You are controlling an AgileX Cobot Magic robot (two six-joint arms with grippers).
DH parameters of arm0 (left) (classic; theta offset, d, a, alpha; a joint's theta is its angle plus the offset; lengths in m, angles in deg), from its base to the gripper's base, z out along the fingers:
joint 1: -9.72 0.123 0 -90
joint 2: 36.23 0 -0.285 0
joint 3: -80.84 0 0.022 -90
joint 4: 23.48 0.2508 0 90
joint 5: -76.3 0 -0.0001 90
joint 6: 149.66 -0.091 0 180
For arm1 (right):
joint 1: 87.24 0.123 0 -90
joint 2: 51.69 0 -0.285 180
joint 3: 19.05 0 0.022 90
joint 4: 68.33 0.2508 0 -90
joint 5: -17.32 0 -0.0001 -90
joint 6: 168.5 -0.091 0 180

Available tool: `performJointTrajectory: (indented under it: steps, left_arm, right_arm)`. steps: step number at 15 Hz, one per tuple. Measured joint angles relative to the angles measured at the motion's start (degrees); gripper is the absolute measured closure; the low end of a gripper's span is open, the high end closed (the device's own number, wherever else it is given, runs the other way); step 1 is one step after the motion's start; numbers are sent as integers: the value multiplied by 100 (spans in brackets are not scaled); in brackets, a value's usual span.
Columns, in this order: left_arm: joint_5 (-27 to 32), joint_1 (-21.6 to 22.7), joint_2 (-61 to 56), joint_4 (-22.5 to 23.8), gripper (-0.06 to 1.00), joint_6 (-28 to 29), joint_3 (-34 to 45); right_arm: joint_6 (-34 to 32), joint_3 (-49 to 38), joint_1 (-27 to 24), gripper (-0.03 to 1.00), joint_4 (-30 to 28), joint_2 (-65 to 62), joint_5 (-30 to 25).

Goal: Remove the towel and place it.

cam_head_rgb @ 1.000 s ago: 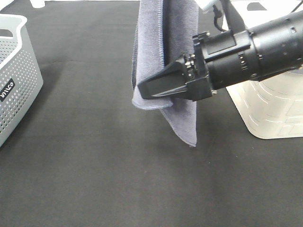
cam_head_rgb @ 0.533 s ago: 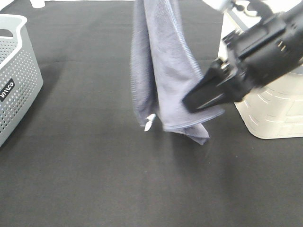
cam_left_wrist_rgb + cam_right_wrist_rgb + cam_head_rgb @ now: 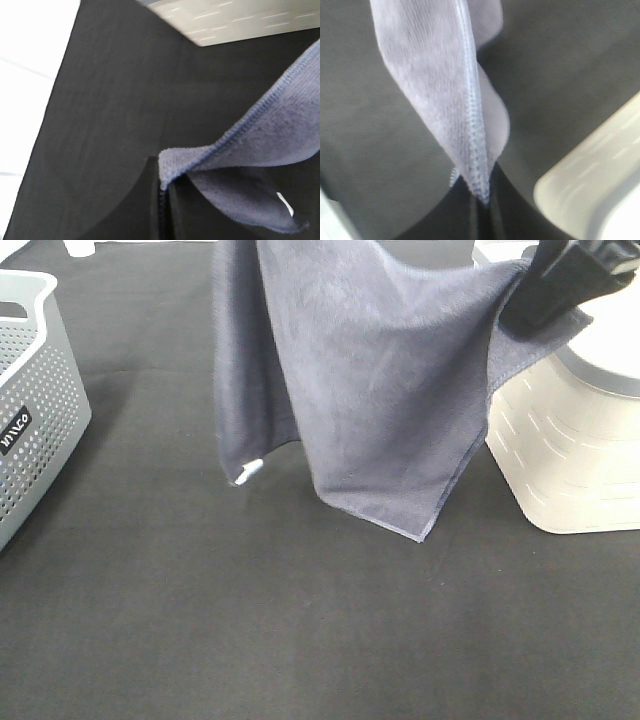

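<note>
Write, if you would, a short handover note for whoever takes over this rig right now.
Left claw: shut on a corner of the towel.
Right claw: shut on its hemmed edge.
Position: the towel is spread between both claws, hanging over the black table cover, apparently clear of it. The grey basket is left and the white bin right in the high view.
Done: towel lifted and opened out.
Left: lay it down, open both claws.

towel (image 3: 380, 390) | slate-grey terry, stitched hem, white tag (image 3: 248, 470) at a low corner | spread, hanging from two upper corners | aloft above table (image 3: 300, 640), lowest corner pointing down
</note>
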State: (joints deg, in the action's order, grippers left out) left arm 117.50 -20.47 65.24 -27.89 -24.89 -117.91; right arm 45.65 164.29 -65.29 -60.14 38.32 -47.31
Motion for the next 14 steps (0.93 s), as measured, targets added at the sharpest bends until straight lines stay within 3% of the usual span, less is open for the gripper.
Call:
performJointTrajectory:
  steps: [5,10,14]
  left_arm:
    - [-837,11,378,1570,94,1765,0]
    - [-2005,504,871,2876,94,3839,0]
    - [-3707,1152,1283,3146,94,4286,0]
  right_arm:
    - [52,1089,0,96,-516,1031,751]
    - [647,1748,0,96,-567,1782,2613]
    - [1553,1759,0,96,-579,2601,4778]
